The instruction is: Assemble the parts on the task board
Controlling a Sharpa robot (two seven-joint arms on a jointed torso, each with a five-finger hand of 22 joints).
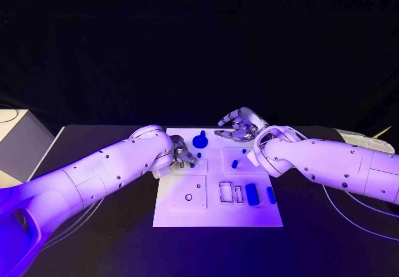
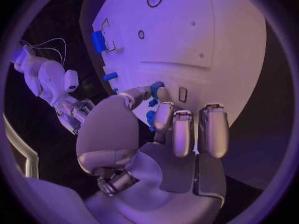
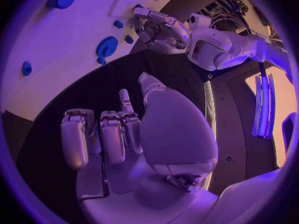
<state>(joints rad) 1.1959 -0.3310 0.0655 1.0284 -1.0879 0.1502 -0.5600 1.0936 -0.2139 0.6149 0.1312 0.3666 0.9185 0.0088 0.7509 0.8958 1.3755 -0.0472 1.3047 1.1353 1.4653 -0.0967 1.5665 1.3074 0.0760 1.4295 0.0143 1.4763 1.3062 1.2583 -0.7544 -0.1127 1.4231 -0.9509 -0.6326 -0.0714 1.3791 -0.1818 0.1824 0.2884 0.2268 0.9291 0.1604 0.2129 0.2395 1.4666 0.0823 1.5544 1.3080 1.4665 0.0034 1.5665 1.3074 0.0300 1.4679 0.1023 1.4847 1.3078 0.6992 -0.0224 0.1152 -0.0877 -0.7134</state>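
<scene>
**Task board, both hands at its far half**

Task board (image 1: 218, 214), table centre. Near edge, 5 o'clock: blue bars (image 1: 252, 194). Mid-board, 9 o'clock: left hand (image 1: 184, 153), fingers curled above small blue parts (image 2: 151, 115), grip unclear. Far edge, 12 o'clock: blue knob (image 1: 200, 139). Beyond, 1 o'clock: right hand (image 1: 239, 127), fingers loosely apart, empty.
</scene>
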